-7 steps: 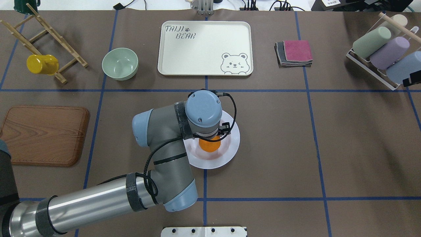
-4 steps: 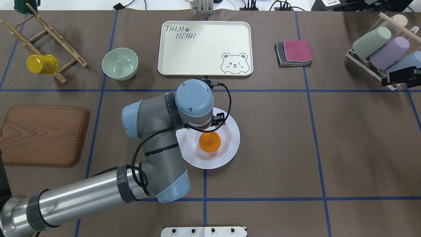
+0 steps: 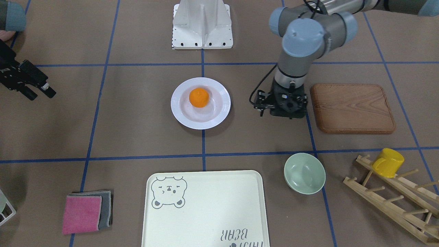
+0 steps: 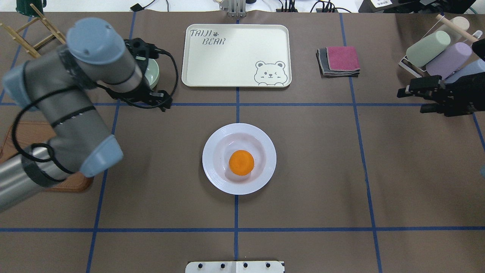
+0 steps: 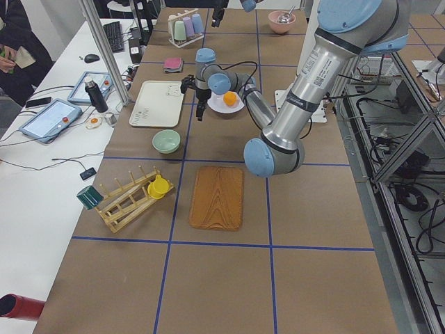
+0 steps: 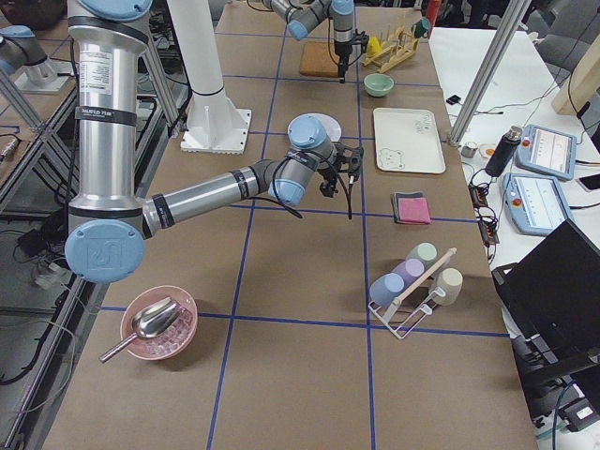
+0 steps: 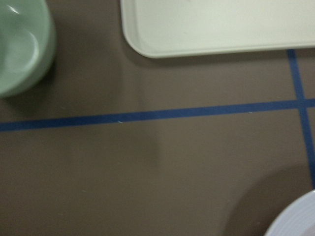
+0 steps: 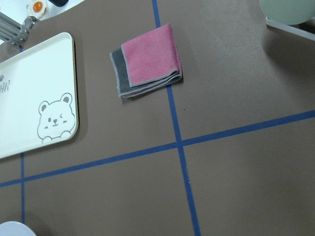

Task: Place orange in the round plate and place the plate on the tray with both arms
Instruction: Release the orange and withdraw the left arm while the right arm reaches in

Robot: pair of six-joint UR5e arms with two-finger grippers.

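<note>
The orange (image 4: 241, 162) (image 3: 199, 97) lies inside the white round plate (image 4: 210, 159) (image 3: 178, 106) at the table's centre, with nothing touching either. The cream bear tray (image 4: 235, 57) (image 3: 205, 212) sits beyond the plate, bare. My left gripper (image 4: 157, 101) (image 3: 283, 111) points down over the table, well to the plate's left and beside the green bowl; it looks open and holds nothing. My right gripper (image 4: 415, 100) (image 3: 39, 92) hovers far to the plate's right, open and holding nothing. The left wrist view catches the tray's corner (image 7: 221, 24) and a sliver of the plate (image 7: 300, 216).
A pale-green bowl (image 3: 304, 173) sits left of the tray, partly behind my left arm in the overhead view. A wooden board (image 3: 351, 108) lies at the left. Folded cloths (image 4: 339, 60) and a cup rack (image 4: 439, 57) are at the right. A wooden rack holds a yellow cup (image 3: 387, 161).
My left arm has pulled away from over the plate, to the left and back beside the green bowl. The orange stays in the plate. My right gripper has come further in from the right edge.
</note>
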